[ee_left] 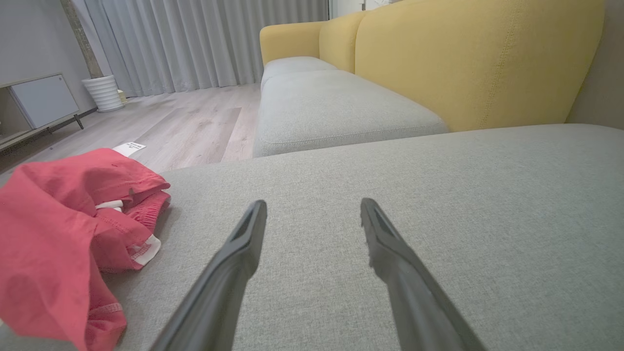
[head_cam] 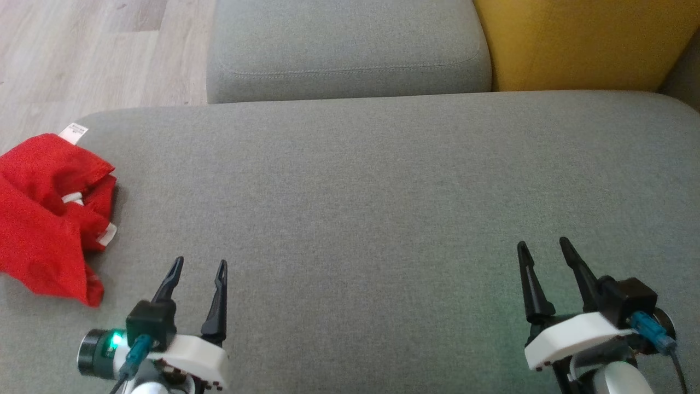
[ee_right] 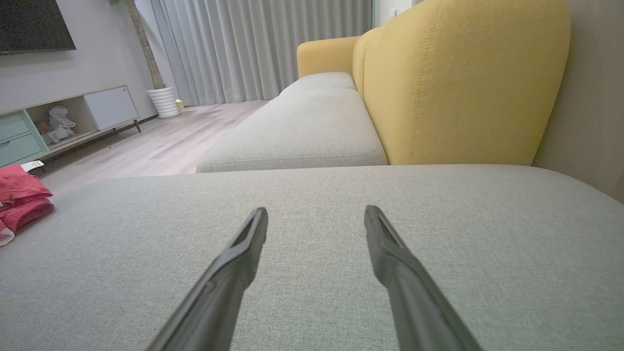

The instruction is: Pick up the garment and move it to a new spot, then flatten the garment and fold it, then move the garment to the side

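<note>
A crumpled red garment [head_cam: 46, 216] with white labels lies at the left edge of the grey cushion [head_cam: 383, 208]. The left wrist view has the garment [ee_left: 63, 234] at its left, and the right wrist view has the garment [ee_right: 19, 200] at its far left. My left gripper [head_cam: 198, 265] hovers open over the cushion, just right of the garment and apart from it, nothing between its fingers. Far across the cushion, my right gripper [head_cam: 541, 245] is open and empty too. Both pairs of fingers point toward the second seat cushion.
A second grey seat cushion [head_cam: 350, 49] adjoins the far side, with a yellow backrest [head_cam: 585, 44] at the far right. Wooden floor [head_cam: 93, 54] lies beyond the cushion's left edge. Across the room are a low TV cabinet [ee_right: 63, 122], a white pot [ee_right: 163, 101] and curtains.
</note>
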{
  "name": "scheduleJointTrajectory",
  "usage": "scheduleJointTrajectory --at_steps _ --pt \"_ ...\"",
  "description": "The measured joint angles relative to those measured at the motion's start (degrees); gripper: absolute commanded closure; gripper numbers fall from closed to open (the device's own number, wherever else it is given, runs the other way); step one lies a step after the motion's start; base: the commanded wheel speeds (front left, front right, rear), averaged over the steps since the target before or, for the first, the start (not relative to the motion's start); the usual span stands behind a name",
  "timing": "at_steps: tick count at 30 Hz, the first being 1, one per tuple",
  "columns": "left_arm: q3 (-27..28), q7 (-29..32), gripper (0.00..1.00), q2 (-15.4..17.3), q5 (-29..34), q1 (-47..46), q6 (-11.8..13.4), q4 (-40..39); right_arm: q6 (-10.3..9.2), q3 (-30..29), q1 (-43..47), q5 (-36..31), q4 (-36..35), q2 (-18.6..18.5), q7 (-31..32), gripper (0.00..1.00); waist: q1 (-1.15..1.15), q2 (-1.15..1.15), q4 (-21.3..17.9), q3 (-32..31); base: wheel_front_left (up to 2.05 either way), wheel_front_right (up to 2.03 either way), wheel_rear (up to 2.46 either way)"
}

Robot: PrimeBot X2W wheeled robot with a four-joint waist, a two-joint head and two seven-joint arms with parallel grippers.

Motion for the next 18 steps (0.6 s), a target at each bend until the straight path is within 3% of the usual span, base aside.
scheduleJointTrajectory --at_steps 10,18 --pt "0.00 0.00 0.00 -0.16 -0.43 0.00 0.16 0.16 0.00 -0.34 -0.01 0.16 0.33 0.00 -0.05 0.00 0.00 0.00 0.28 -0.08 0.00 0.00 0.00" --pt "0.37 -0.01 0.00 -0.29 -0.59 -0.05 0.25 0.18 0.00 -0.83 0.05 0.05 -0.27 0.00 -0.03 0.00 0.00 0.00 2.68 -0.28 0.00 0.00 0.00"
